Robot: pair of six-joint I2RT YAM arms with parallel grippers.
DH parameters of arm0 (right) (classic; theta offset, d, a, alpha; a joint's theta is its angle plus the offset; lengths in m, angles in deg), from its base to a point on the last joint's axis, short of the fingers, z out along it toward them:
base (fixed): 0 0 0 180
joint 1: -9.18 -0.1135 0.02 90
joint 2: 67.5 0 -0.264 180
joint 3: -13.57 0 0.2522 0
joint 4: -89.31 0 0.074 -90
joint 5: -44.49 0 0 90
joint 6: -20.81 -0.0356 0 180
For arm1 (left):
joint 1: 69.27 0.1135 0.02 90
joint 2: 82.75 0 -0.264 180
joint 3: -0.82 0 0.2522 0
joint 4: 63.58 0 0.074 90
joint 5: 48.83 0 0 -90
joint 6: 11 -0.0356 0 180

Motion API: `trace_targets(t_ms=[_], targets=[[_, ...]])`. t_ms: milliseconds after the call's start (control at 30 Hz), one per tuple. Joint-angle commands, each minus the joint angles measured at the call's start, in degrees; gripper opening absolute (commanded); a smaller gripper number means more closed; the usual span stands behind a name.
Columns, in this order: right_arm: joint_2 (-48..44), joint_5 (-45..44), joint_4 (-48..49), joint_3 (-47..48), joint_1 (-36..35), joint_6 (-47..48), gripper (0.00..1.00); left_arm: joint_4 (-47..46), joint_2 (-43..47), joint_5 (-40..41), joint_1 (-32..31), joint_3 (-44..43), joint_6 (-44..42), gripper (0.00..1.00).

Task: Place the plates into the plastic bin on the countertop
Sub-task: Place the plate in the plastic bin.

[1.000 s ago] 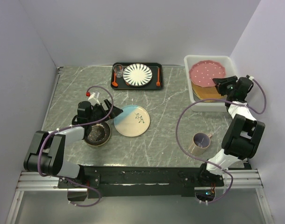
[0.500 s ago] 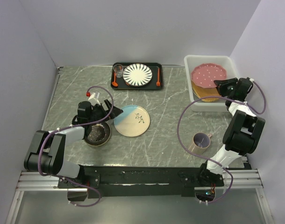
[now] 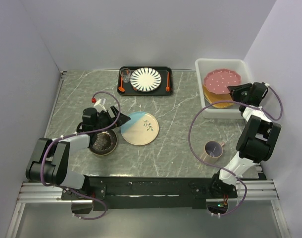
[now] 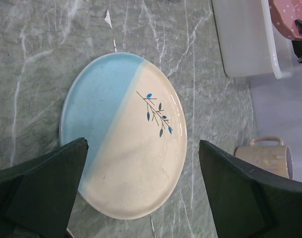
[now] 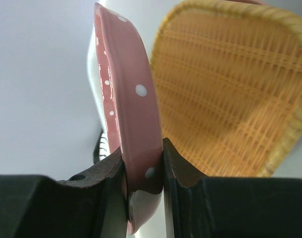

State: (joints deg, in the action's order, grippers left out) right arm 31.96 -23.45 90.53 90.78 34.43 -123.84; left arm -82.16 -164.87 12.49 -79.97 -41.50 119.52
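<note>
My right gripper [image 3: 234,92] is shut on the rim of the pink plate with white dots [image 3: 221,81], holding it tilted inside the plastic bin [image 3: 218,113]. In the right wrist view both jaws [image 5: 143,168] pinch the pink rim [image 5: 131,99], just over the tan woven plate [image 5: 220,99] lying in the bin. The blue-cream plate with a leaf sprig [image 3: 140,128] lies flat on the countertop [image 3: 180,134]. My left gripper [image 3: 114,119] stands wide open at that plate's left edge [image 4: 126,134], its jaws [image 4: 141,148] apart on either side. A dark brown patterned plate [image 3: 102,142] sits under the left arm.
A black tray [image 3: 163,91] at the back holds a striped plate [image 3: 145,79], a glass [image 3: 125,75] and orange utensils. A mug [image 3: 213,149] stands near the right arm's base. Walls close in on the left, back and right.
The right gripper has carried the pink plate slightly rightward and lower over the tan plate in the bin. The left arm has not moved.
</note>
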Motion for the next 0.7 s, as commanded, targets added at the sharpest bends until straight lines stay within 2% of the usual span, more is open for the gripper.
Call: trace_targets(t_ms=[0,267,367,467,667], targets=[[-0.06,0.61,7.08,5.47,0.58,-0.46,0.03,-2.47,0.13,-1.11,-0.2,-0.89,-1.4,0.99],[2.75,-0.18,-0.91,10.73,0.5,3.76,0.17,-0.88,0.39,-0.05,-0.2,-1.24,-2.37,0.99],[4.07,0.17,-3.55,12.67,0.41,4.64,0.28,-1.06,0.39,-0.05,-0.2,-1.15,-2.19,0.99],[5.22,0.87,-5.05,14.07,0.5,4.73,0.43,-0.89,0.56,-0.14,-0.2,-1.15,-2.37,0.99],[6.18,-0.79,-9.79,16.97,-0.03,6.74,0.56,-0.71,0.83,0.12,-0.2,-0.98,-2.54,0.99]])
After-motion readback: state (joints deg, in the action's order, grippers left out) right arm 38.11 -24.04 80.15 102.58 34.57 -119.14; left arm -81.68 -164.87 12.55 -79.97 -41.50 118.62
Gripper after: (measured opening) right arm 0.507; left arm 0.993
